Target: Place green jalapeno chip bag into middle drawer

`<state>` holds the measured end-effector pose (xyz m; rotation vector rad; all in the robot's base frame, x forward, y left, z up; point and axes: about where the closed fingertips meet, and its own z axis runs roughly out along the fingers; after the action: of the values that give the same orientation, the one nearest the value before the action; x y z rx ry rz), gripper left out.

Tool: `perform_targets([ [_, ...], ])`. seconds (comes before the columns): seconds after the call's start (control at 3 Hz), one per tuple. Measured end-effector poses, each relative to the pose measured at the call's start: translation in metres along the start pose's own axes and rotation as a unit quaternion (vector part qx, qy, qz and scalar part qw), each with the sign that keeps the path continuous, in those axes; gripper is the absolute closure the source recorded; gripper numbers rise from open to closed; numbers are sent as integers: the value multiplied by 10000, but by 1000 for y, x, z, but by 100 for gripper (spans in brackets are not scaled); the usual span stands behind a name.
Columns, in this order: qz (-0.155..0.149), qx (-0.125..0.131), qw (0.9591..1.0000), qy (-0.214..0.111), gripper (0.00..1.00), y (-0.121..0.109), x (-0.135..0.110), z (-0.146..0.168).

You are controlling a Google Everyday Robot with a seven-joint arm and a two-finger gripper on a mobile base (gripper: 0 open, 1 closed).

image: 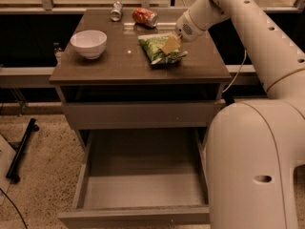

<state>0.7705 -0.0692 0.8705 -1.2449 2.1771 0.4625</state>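
The green jalapeno chip bag point(159, 48) lies flat on the brown cabinet top point(119, 66), right of centre. My gripper point(170, 44) reaches in from the upper right and sits on the bag's right part, its tan fingers point(170, 45) against the foil. The middle drawer point(141, 190) is pulled wide open below the cabinet front, its bare grey bottom showing. My big white arm covers the drawer's right side.
A white bowl point(88, 43) stands at the left of the top. A red crushed can point(145, 16) and a small silver can point(116, 10) lie at the back. A shut shallow drawer point(138, 114) sits above the open one. A black stand leg point(21, 149) lies on the floor at left.
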Motion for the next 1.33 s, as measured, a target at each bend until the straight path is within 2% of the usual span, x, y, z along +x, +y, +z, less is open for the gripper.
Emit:
perform_targets([
  [0.67, -258, -75, 9994, -219, 100, 20, -6, -15],
  [1.0, -554, -145, 9961, -674, 100, 48, -6, -45],
  [1.33, -797, -271, 9885, -1260, 100, 90, 4, -81],
])
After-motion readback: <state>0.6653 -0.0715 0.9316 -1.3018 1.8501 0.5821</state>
